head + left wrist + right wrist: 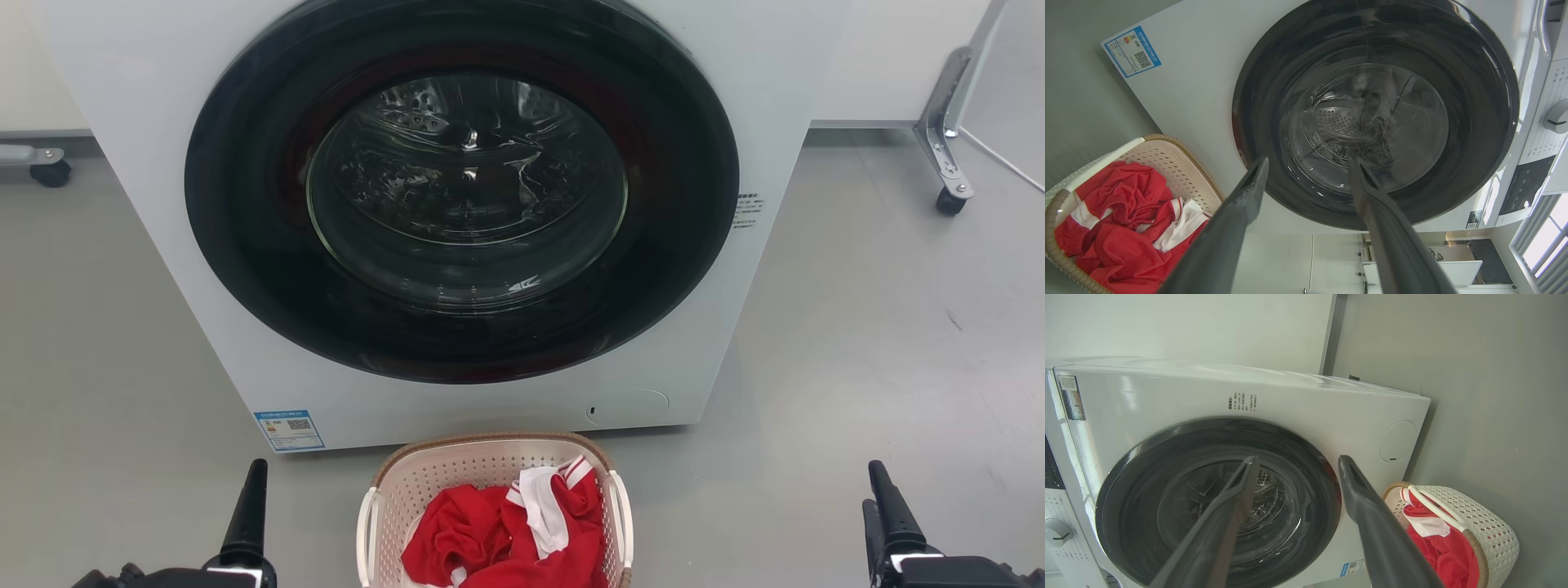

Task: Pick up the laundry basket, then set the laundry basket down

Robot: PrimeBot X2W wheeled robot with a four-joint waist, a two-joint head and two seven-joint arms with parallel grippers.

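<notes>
The laundry basket is sitting on the floor just in front of the washing machine, holding red and white clothes. It is lying between your two arms, and that is what the lift is turning on. Its white handles are facing out sideways, the left handle towards your left gripper and the right handle towards your right gripper. Its long axis seems to be running near to far, though the near end is being cut off in the head view. Both grippers are pointing at the machine with fingers spread apart, gripping nothing. The left one is standing nearer the basket, the right one well apart, so you are likely needing a longer inward reach on the right.
</notes>
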